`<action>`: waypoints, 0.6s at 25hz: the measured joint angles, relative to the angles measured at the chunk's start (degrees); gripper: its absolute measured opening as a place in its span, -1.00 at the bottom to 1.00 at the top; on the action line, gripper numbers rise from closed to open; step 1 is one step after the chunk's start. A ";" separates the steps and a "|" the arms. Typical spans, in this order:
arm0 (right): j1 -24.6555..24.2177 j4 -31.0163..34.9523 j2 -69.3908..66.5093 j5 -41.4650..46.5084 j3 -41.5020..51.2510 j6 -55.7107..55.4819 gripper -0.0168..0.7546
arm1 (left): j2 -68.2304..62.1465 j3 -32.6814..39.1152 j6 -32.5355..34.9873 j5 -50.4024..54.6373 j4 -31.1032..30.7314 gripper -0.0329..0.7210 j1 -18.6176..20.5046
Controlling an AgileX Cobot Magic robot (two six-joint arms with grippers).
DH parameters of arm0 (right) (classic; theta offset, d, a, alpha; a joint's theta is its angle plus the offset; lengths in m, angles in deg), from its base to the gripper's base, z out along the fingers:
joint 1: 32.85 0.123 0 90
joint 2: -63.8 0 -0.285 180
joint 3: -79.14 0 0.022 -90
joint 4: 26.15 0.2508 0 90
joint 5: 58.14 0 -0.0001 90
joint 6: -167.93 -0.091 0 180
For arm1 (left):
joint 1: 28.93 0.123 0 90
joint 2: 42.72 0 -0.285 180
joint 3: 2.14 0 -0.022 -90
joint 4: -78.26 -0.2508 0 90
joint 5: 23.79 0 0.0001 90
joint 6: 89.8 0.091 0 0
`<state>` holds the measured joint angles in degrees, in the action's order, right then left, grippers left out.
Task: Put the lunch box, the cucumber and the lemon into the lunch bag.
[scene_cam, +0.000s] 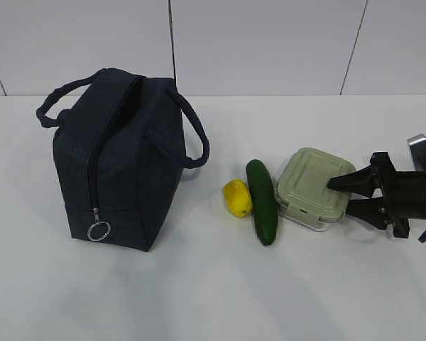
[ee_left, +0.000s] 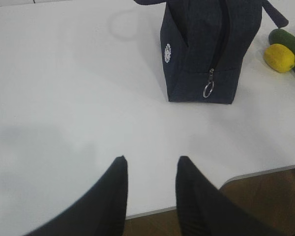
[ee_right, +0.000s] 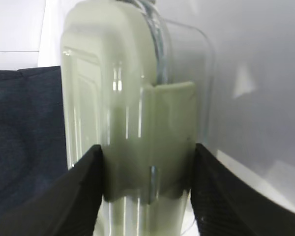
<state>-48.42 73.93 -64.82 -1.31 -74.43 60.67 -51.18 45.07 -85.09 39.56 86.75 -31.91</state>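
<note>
From across the room, the lunch bag (scene_cam: 117, 160) stands upright on the left of the white table (scene_cam: 199, 298), its top zipper gaping and a silver ring pull (scene_cam: 99, 231) hanging low on its near end. To its right lie the lemon (scene_cam: 237, 197) and, touching it, the cucumber (scene_cam: 262, 202). Just beside the cucumber sits the lunch box (scene_cam: 314, 187), flat on the table with its pale green lid up. The right gripper (scene_cam: 346, 195) reaches in from the right edge, one finger over the lid and one low at the box's side, so the jaws straddle the box's right end.

The left wrist view shows the left gripper (ee_left: 150, 194) hanging above the near table edge, jaws parted and holding nothing. Further off stand the bag with its round white logo (ee_left: 167, 53), the lemon and a bit of the cucumber.

In the right wrist view, the box fills the picture, a green side clip between the two dark fingers (ee_right: 83, 191). Both fingers look to be right against the box, but I cannot tell whether they are pressing on it.
</note>
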 joint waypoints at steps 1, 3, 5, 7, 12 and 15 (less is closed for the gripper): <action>0.00 0.13 0.00 0.00 0.00 0.00 0.09 | 0.00 0.00 0.00 0.00 0.00 -0.28 0.00; 0.00 0.24 0.00 0.10 0.00 0.66 0.08 | 0.00 0.00 0.00 0.00 0.00 -0.28 0.00; 0.00 0.36 0.00 0.08 0.00 1.27 0.08 | 0.00 0.00 0.00 0.00 0.00 -0.28 0.00; 0.00 0.36 0.00 0.12 0.00 1.67 0.08 | 0.00 0.00 0.00 0.00 0.00 -0.28 0.00; 0.00 0.36 0.00 0.36 0.00 2.01 0.05 | 0.00 0.00 0.00 0.00 0.00 -0.28 0.00; 0.00 0.36 0.00 0.49 0.00 2.11 0.02 | 0.00 0.00 0.00 0.00 0.00 -0.28 0.00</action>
<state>-48.42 74.29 -64.82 -0.82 -74.43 62.78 -51.18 45.07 -85.09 39.56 86.75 -31.91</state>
